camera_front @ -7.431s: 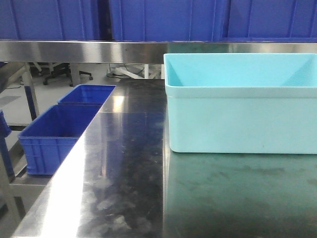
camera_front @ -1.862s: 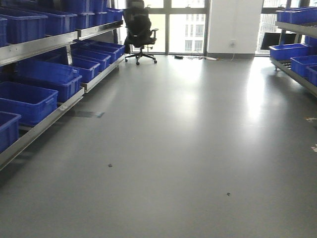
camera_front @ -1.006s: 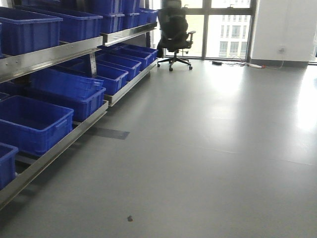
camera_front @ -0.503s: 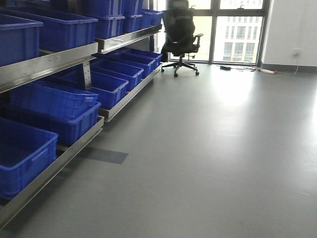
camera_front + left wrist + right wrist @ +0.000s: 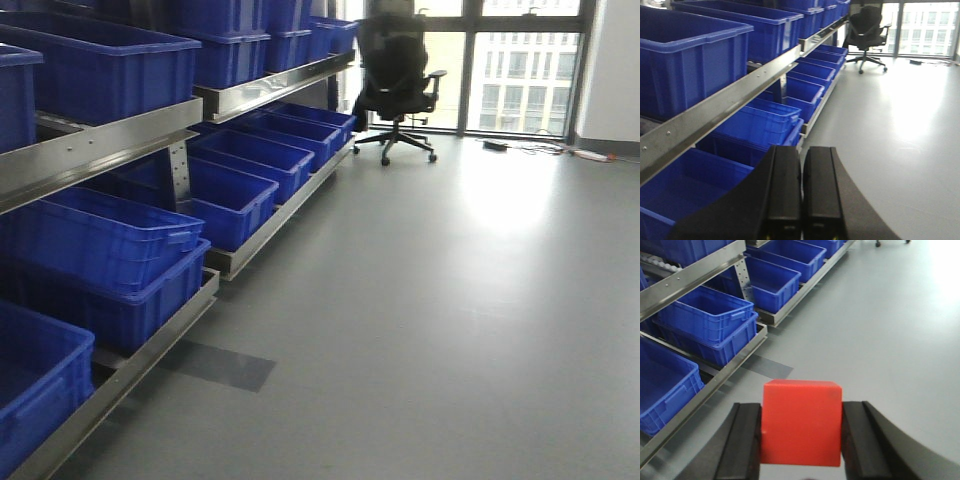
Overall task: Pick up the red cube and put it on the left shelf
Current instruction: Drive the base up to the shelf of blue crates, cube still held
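Right gripper (image 5: 801,412) clamps red cube (image 5: 801,422); left gripper (image 5: 801,150) closed, empty. Left shelf (image 5: 100,148) with blue crates (image 5: 110,62) alongside.

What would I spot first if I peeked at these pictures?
The bright red cube, pinched in the right hand in the right wrist view, jumps out. Next come the big blue crates filling the left shelf along the left side, and a black office chair by the far windows.

floor: grey floor (image 5: 450,330), window glare reflected | furniture: black office chair (image 5: 398,80) seen before tall windows (image 5: 525,65) | wall: white wall (image 5: 615,70) at right | dark floor patch (image 5: 222,366) noted
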